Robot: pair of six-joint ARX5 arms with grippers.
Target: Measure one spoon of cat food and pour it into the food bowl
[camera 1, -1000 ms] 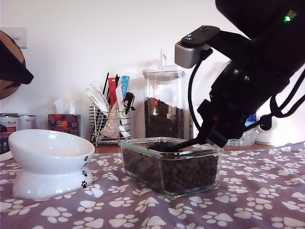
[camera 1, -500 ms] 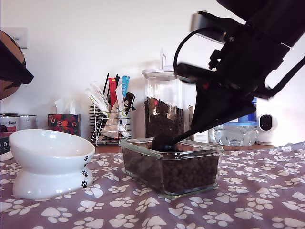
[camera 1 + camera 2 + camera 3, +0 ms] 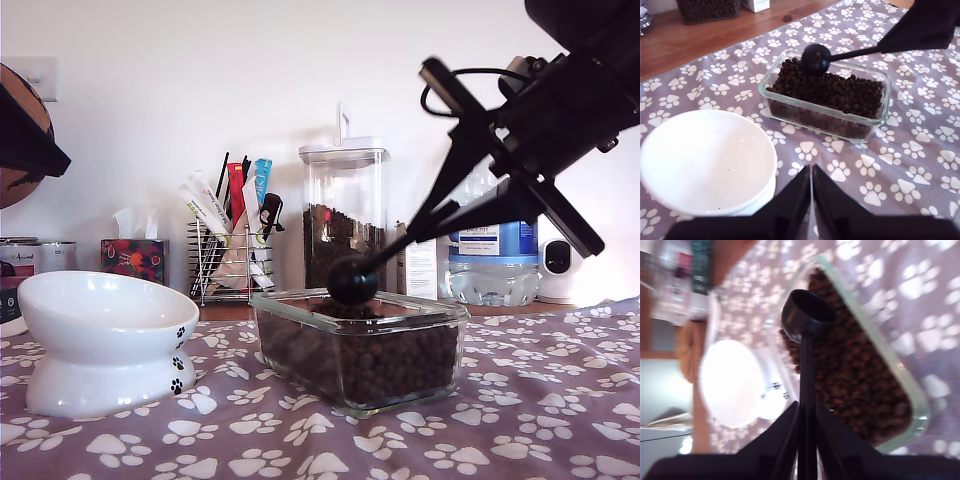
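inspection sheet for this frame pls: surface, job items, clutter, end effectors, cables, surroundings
Surface: purple paw-print cloth over a wooden top.
Spoon: lifted above the glass dish, cup looks empty in the second wrist view.
Cat food: fills the glass dish; more in the tall jar.
Food bowl: at the exterior view's left, empty apart from a few specks.
Clutter: wire rack of sticks, tissue box, water bottle.
End effectors: my second gripper shut on the spoon handle; my first gripper shut, holding nothing.
Cables: black cable looped on the arm holding the spoon.
Surroundings: white wall, small white camera.
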